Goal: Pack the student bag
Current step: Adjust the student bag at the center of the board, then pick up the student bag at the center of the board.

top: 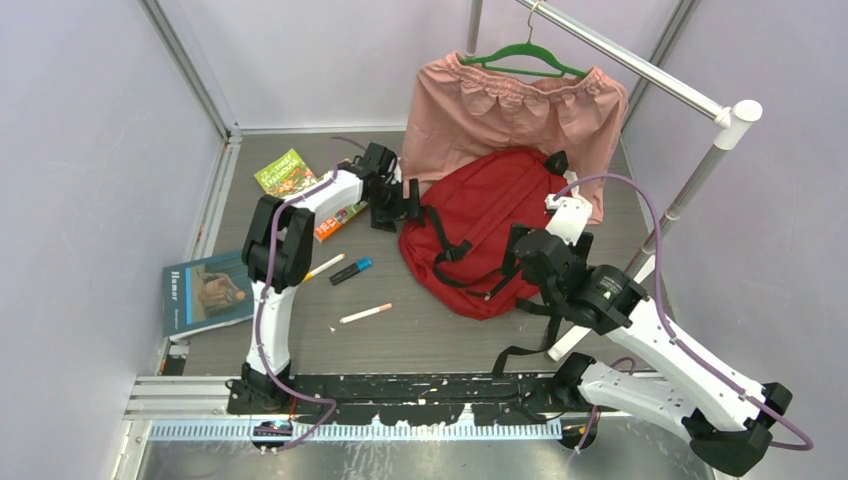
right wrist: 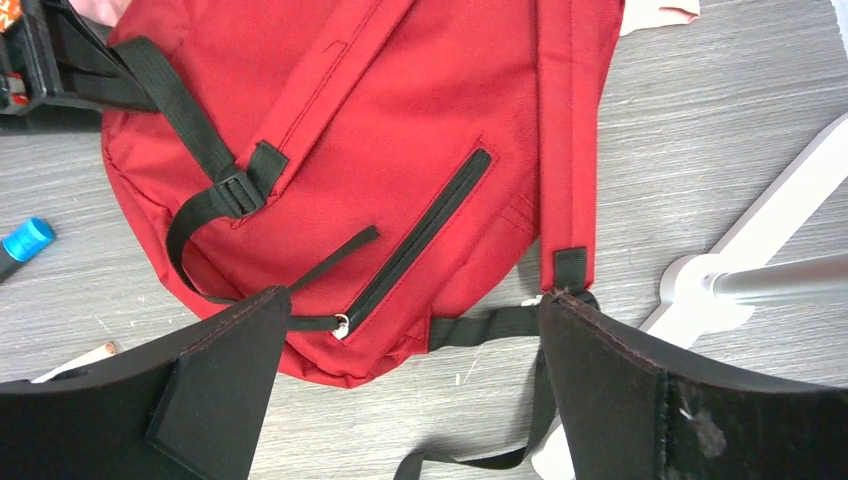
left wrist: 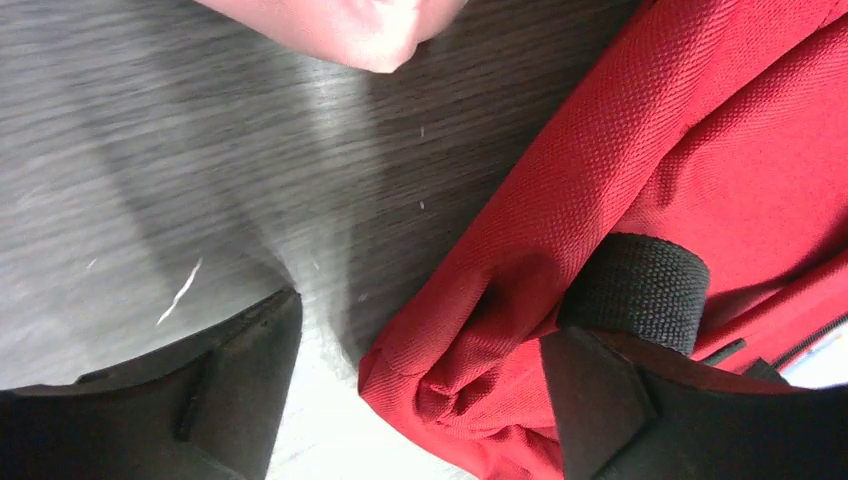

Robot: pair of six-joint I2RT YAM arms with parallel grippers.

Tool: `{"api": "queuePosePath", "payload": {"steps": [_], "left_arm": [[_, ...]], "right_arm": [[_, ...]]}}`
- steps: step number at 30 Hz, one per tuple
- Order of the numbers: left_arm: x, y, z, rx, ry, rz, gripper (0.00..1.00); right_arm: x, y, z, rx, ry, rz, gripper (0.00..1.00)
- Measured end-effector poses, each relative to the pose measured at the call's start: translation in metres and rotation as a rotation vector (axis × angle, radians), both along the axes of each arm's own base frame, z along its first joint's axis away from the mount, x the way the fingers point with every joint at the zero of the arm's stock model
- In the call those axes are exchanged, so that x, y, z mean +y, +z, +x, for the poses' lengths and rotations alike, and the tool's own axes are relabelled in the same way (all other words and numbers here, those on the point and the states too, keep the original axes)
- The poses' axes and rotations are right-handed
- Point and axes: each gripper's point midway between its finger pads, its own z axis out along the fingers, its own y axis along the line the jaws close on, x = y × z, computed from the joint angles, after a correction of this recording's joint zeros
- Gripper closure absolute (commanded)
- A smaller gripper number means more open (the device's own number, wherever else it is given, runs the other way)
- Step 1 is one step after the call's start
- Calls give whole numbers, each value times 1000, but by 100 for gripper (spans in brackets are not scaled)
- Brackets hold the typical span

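- On the table (top: 430, 335), the student bag (top: 495, 205) lies flat, strap side up, its far end by a hanging pink garment (top: 500, 100).
- Left gripper (left wrist: 420, 315): fingers spread wide, straddling the bag's red edge.
- Right gripper (right wrist: 410, 300): fingers wide apart above the bag's near end, holding nothing.

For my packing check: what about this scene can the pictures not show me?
The student bag, top view: strap side up, main zip unseen.
Its near corner, top view: covered by the right arm.
The blue-capped pen, right wrist view: cut by the left edge.
The dark book, top view: title too small.
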Motion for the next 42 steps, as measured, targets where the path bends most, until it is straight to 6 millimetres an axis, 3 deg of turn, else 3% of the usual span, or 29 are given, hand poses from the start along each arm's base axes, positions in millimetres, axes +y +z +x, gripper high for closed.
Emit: {"api": "queuePosePath", "payload": {"steps": [2, 5, 9, 13, 15, 17, 20, 22, 26, 29, 33, 35, 38, 42], "left_arm": [[-4, -12, -2, 67, -4, -69, 34], [-17, -8, -5, 82, -20, -168, 57], [-25, -12, -26, 126, -39, -224, 86], [-30, 7, -34, 110, -78, -256, 89], [-31, 22, -40, 94, -100, -262, 86], [-32, 38, -50, 65, -129, -265, 73], [-32, 56, -84, 41, -189, -254, 21], [-35, 66, -118, 52, -253, -241, 5], [-39, 79, -156, 55, -364, -184, 0], [-30, 88, -141, 14, -350, -127, 0], [-28, 116, -79, -107, -255, -122, 10], [-32, 120, -47, -162, -211, -125, 14], [-42, 109, -17, -214, -190, -144, 14], [-60, 73, 3, -227, -200, -153, 15]], "right_arm": [[-3, 2, -3, -6, -1, 5, 0], [-5, 3, -4, -8, -2, 5, 0], [-4, -1, -3, 8, -2, -11, 0], [0, -7, -1, 32, 2, -28, 0], [1, -9, 0, 37, 3, -30, 0], [2, -9, 0, 38, 0, -24, 0], [2, -9, 0, 36, -7, -12, 0], [2, -8, 0, 34, -10, -5, 0], [2, -8, 0, 33, -12, -3, 0], [2, -8, -1, 34, -12, -4, 0], [2, -7, -2, 29, -18, 10, 0], [0, -5, -3, 22, -23, 23, 0], [-3, -1, -6, 10, -29, 46, 0], [-6, 4, -10, 0, -36, 67, 0]]}}
